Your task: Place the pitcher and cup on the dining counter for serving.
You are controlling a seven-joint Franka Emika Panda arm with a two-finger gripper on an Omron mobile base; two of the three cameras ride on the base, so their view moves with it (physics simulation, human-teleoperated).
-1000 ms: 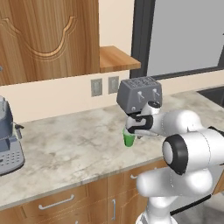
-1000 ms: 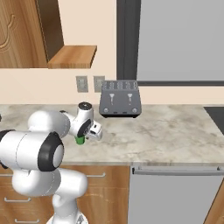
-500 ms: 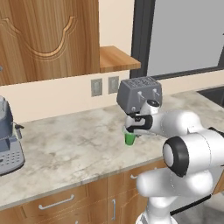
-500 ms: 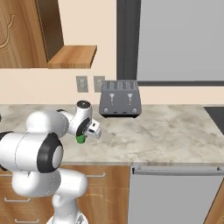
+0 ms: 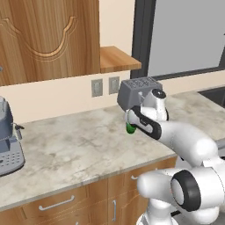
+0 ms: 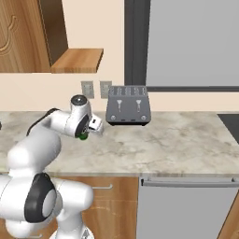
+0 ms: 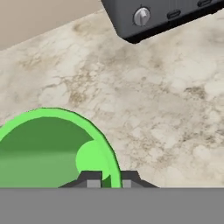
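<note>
The small bright green cup (image 5: 129,128) hangs a little above the marble counter with the toaster, held by its rim. My gripper (image 5: 131,123) is shut on it, one finger inside the rim and one outside. From the right base, the cup (image 6: 83,136) peeks out under the hand of my gripper (image 6: 85,133). Looking down the hand, the cup's open mouth (image 7: 48,148) lies at the lower left with my gripper (image 7: 109,181) pinching its right rim. The pitcher and the dining counter are out of view.
A dark grey toaster (image 5: 137,91) (image 6: 128,106) (image 7: 162,15) stands just behind the cup against the wall. A grey coffee machine (image 5: 9,138) sits at the counter's far left. Wall outlets (image 5: 105,86) and a wooden shelf (image 5: 116,59) are above. Bare marble (image 5: 74,140) stretches left of the cup.
The gripper has risen with the green cup, lifting it off the marble counter. The toaster and coffee machine have not moved.
</note>
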